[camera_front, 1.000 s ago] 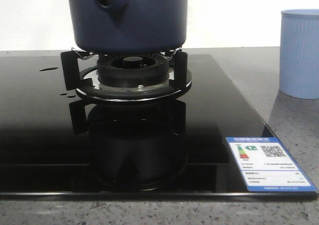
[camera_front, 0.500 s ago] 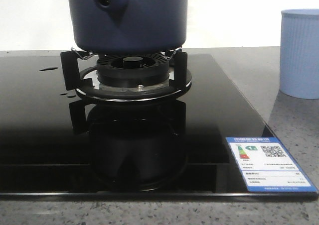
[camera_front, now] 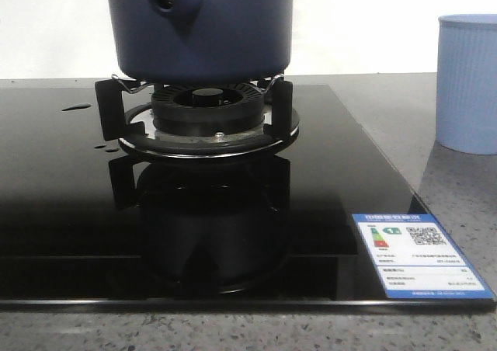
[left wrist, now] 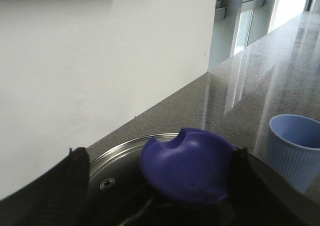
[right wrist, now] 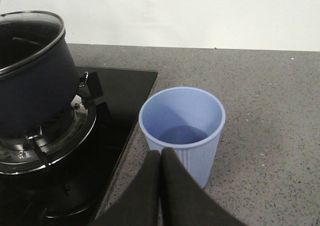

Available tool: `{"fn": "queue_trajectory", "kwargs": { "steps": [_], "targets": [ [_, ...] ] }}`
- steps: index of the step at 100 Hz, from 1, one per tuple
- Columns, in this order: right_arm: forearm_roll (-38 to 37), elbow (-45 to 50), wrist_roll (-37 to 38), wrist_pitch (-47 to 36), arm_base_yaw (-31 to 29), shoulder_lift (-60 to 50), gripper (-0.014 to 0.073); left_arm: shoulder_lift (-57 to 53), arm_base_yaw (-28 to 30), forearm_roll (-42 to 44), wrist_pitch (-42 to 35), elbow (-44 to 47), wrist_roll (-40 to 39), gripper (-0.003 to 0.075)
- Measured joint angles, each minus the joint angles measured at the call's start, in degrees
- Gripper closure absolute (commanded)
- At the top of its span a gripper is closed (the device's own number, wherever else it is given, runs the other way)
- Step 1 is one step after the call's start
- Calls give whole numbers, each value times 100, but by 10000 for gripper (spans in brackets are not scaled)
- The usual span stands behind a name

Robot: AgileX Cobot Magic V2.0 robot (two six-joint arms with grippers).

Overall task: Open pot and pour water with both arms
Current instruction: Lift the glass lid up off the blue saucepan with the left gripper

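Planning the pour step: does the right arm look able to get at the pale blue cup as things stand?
Probably yes. The right gripper hangs just before the cup, which stands upright on open countertop beside the stove, nothing between. Its fingers are shut, though, so they must open first.

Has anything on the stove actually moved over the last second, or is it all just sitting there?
Almost nothing. The pot shows only a very slight shift toward the right on the burner stand; I cannot tell whether it really moved. The pale blue cup, the black cooktop and its energy label are where they were.
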Motion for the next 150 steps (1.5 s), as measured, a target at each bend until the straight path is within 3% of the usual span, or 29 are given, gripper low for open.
{"fn": "queue_trajectory", "kwargs": {
  "steps": [13, 35, 125, 137, 150],
  "targets": [
    [-4, 0, 0, 0, 0, 0, 649, 0, 0, 76, 177, 0, 0, 195],
    [-4, 0, 0, 0, 0, 0, 649, 0, 0, 263, 389, 0, 0, 78],
    [-4, 0, 0, -48, 0, 0, 649, 692, -380, 226, 381, -454, 235, 83],
    [-4, 0, 0, -48, 0, 0, 649, 799, -380, 215, 381, -488, 242, 127],
    [-4, 0, 0, -48, 0, 0, 649, 882, -380, 174, 447, -492, 242, 237]
  ]
}}
